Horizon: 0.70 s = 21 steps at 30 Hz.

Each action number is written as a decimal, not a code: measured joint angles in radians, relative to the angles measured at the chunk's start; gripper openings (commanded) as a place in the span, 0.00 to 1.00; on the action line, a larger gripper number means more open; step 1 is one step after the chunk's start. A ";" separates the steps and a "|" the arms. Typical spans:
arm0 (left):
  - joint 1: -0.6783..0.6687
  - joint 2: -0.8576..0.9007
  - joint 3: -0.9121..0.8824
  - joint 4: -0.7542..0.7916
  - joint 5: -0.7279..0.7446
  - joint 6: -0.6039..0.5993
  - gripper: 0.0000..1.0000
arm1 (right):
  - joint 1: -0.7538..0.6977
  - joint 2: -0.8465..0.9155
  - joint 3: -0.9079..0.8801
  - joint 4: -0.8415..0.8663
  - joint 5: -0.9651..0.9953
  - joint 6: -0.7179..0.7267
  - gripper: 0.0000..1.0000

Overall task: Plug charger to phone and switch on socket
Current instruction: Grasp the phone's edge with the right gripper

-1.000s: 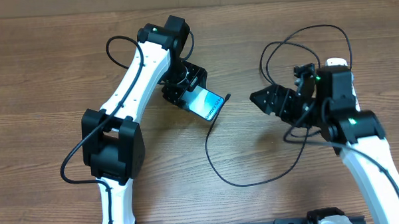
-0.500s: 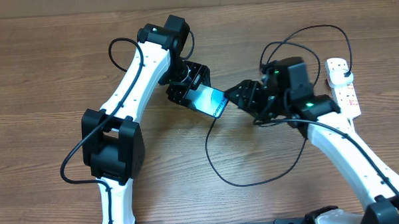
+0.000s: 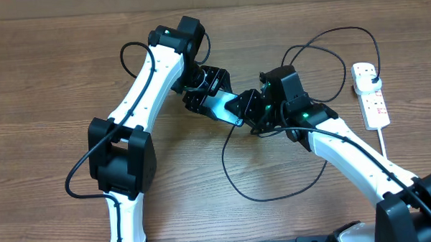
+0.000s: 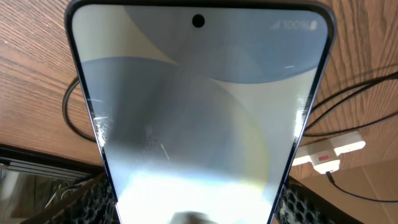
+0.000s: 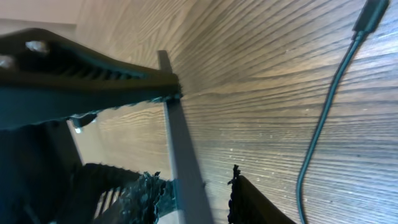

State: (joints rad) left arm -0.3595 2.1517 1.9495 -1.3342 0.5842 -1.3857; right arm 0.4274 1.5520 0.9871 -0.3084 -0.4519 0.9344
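Charger (image 3: 265, 200) loop litters centre (room around socket (image 3: 371, 95)).

Grained matt wooden table (image 3: 42, 84), glossy glass-faced phone (image 4: 199, 124), matt black charger (image 5: 370, 15), smooth white plastic socket (image 3: 371, 97).

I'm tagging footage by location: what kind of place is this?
Likely a robotics lab workbench rather than a home: two white robot arms at a wooden table, working on a phone, with a white power strip nearby.

The overhead camera looks down at a slant on part of the wooden surface (image 3: 55, 55). The left wrist camera faces the screen of the phone (image 4: 199, 112) from very close. The right wrist camera looks down at the surface from well above, sharing that phone's edge.
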 measured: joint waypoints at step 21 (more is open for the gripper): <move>0.000 0.000 0.000 0.000 0.029 0.000 0.75 | 0.010 0.009 0.000 0.031 0.019 0.008 0.25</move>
State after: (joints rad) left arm -0.3595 2.1517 1.9495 -1.3338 0.6132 -1.3861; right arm 0.4374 1.5608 0.9871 -0.2771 -0.4332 0.9428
